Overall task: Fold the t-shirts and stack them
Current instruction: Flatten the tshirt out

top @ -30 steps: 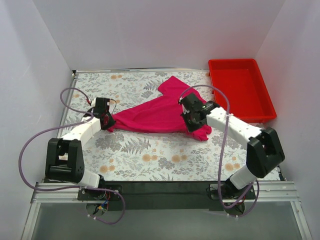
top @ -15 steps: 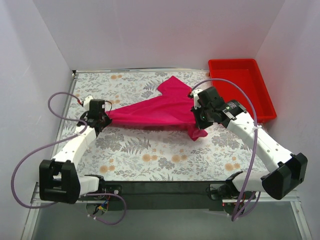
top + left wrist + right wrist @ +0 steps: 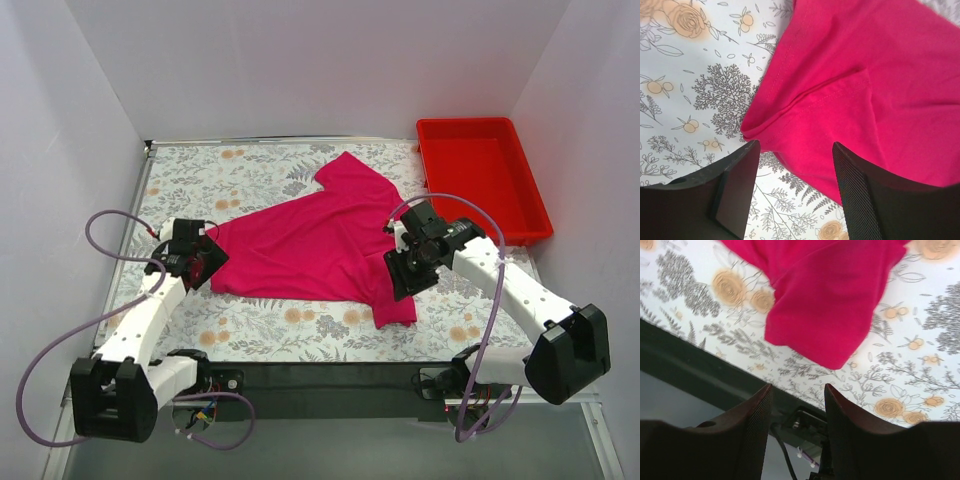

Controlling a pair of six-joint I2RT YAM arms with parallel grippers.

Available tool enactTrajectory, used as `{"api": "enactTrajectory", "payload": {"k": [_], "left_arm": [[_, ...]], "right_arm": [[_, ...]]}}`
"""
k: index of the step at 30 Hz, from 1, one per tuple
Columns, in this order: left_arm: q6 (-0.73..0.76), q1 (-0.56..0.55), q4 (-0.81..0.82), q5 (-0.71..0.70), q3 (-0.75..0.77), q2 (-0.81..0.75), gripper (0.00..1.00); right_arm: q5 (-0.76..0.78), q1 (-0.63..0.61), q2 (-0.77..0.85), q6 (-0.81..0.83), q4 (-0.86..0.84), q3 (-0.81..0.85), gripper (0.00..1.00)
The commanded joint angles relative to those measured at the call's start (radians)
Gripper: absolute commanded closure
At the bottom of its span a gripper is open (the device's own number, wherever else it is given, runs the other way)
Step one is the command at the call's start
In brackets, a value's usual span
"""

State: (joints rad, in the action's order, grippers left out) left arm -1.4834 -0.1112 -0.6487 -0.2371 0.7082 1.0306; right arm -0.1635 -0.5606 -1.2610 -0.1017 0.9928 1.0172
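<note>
One magenta t-shirt (image 3: pixel 310 245) lies spread out and rumpled on the floral table, with one sleeve toward the back (image 3: pixel 350 175) and another toward the near edge (image 3: pixel 395 305). My left gripper (image 3: pixel 203 266) hovers at the shirt's left edge. In the left wrist view this gripper (image 3: pixel 795 147) is open, and a folded hem corner of the t-shirt (image 3: pixel 850 75) lies loose below, just ahead of its fingers. My right gripper (image 3: pixel 406 276) hangs over the shirt's right side. The right wrist view shows that gripper (image 3: pixel 798 390) open and empty above the near sleeve (image 3: pixel 825 300).
A red plastic bin (image 3: pixel 480 175) stands at the back right, with nothing inside it. The dark near rail of the table (image 3: pixel 330 378) runs just below the shirt's near sleeve. White walls close in the left, right and back. Purple cables loop from both arms.
Both grippers have opened and let go of the shirt. The shirt, stretched taut between them before, now lies spread wider on the table. Both arms moved toward the near edge.
</note>
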Motion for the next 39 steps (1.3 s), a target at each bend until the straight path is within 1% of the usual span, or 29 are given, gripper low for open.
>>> {"api": "enactTrajectory", "payload": {"k": [1, 2, 4, 8, 11, 16, 20, 24, 39], "left_arm": [[0.055, 0.004, 0.044, 0.071, 0.031, 0.092, 0.44], [0.067, 0.004, 0.072, 0.074, 0.034, 0.115, 0.44], [0.116, 0.004, 0.107, 0.087, 0.054, 0.182, 0.49], [0.169, -0.001, 0.136, 0.134, 0.149, 0.290, 0.51], [0.128, -0.024, 0.115, 0.150, 0.218, 0.367, 0.56], [0.055, -0.061, 0.100, 0.110, 0.290, 0.469, 0.53], [0.031, -0.113, 0.071, 0.068, 0.353, 0.574, 0.53], [-0.003, -0.133, 0.032, -0.002, 0.415, 0.677, 0.55], [-0.008, -0.153, -0.016, -0.082, 0.468, 0.763, 0.57]], "right_arm": [[0.097, 0.051, 0.002, -0.044, -0.078, 0.009, 0.55], [0.107, 0.060, 0.002, -0.052, -0.097, -0.005, 0.55], [0.105, 0.088, 0.005, -0.058, -0.153, -0.038, 0.57], [0.056, 0.100, -0.011, -0.059, -0.192, -0.063, 0.57], [0.051, 0.100, -0.006, -0.069, -0.213, -0.074, 0.57], [0.087, 0.100, -0.006, -0.078, -0.223, -0.083, 0.57], [0.099, 0.100, 0.002, -0.081, -0.233, -0.092, 0.57], [0.096, 0.100, 0.017, -0.078, -0.241, -0.106, 0.57], [0.076, 0.100, 0.063, -0.072, -0.281, -0.180, 0.57]]}}
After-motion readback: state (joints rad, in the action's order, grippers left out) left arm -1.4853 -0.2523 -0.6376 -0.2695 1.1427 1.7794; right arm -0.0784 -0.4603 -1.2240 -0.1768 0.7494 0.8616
